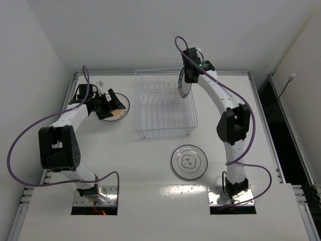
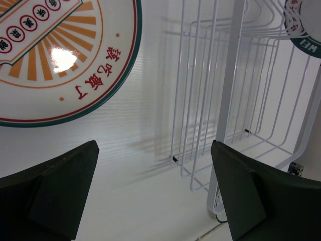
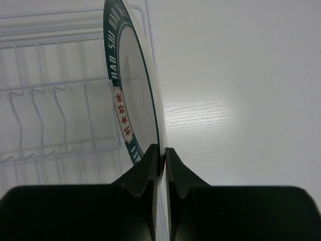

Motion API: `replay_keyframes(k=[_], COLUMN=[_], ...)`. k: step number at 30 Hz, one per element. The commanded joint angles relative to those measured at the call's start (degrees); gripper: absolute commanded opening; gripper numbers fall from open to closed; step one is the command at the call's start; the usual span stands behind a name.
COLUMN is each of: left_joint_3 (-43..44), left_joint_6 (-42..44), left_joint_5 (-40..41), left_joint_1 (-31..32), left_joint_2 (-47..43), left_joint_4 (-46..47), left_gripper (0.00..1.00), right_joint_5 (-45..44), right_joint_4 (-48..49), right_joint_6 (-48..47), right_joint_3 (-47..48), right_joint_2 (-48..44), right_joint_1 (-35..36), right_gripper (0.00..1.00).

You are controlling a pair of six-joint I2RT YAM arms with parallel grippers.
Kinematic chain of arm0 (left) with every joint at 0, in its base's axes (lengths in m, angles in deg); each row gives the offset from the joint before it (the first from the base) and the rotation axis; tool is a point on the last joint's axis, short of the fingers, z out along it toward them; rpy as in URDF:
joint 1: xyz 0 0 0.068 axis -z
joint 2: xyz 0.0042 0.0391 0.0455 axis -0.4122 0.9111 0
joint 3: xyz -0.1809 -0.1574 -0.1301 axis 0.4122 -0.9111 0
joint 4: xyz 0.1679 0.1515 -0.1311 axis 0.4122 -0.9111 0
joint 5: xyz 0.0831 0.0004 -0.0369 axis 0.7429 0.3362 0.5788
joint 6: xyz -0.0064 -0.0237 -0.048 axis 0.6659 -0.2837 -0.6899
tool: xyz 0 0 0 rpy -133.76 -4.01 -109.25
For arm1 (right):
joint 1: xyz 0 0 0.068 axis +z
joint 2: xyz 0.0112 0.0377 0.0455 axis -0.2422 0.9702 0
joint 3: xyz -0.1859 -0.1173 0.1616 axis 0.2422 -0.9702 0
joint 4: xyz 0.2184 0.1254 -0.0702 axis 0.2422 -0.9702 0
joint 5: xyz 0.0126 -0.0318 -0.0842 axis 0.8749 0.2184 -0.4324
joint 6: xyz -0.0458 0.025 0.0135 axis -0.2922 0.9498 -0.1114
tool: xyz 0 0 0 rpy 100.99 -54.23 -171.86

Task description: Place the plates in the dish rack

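Note:
The white wire dish rack stands at the table's back middle; it also shows in the left wrist view and the right wrist view. My right gripper is shut on the rim of the teal-rimmed plate, holding it on edge over the rack's right back corner; the right wrist view shows the plate pinched between the fingertips. The orange sunburst plate lies flat left of the rack. My left gripper is open over it, the plate ahead of the jaws. The grey-motif plate lies flat in front of the rack.
The table's raised rim runs along the back. Purple cables loop from both arms. White walls close in on the left and back; a dark gap lies right of the table.

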Motion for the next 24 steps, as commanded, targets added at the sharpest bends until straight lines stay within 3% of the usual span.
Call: replay_keyframes(k=[1,8,14,18,20,21,22,24], left_joint_3=[1.6,1.6,2.1,2.7,2.7,2.7,2.7,3.2], left_joint_6=[1.4,1.4,1.4,1.4,1.4,1.4,1.4,1.4], left_joint_5=[-0.8,-1.3,-1.3,-1.3,-1.3,-1.3,-1.3,-1.3], left_joint_1=[-0.5,-0.5,-0.5,-0.5,-0.5,-0.5,-0.5,-0.5], left_joint_2=[0.0,0.0,0.5,0.5,0.5,0.5,0.5,1.1], left_joint_4=[0.2,0.2,0.2,0.2,0.2,0.2,0.2,0.2], left_gripper=[0.94,0.94,0.94,0.94,0.94,0.94,0.94,0.94], right_joint_5=[-1.3,1.2,5.5,5.1,4.6,6.2,8.1,20.4], right_joint_4=[-1.9,-3.2,-5.9,-11.0,-11.1,-10.1,-8.5,-1.7], right_joint_6=[0.1,0.7,0.7,0.2,0.2,0.8,0.8,1.5], right_joint_3=[3.0,1.0,0.5,-1.2,-7.9,-11.6,-20.7,-30.8], right_joint_2=[2.4,1.6,-3.4,-9.9,-15.5,-22.9,-27.0,-34.9], right_joint_1=[2.0,2.5,2.0,1.4,0.8,0.2,-0.8,-6.2], right_gripper=[0.00,0.00,0.38,0.45,0.47,0.49,0.54,0.55])
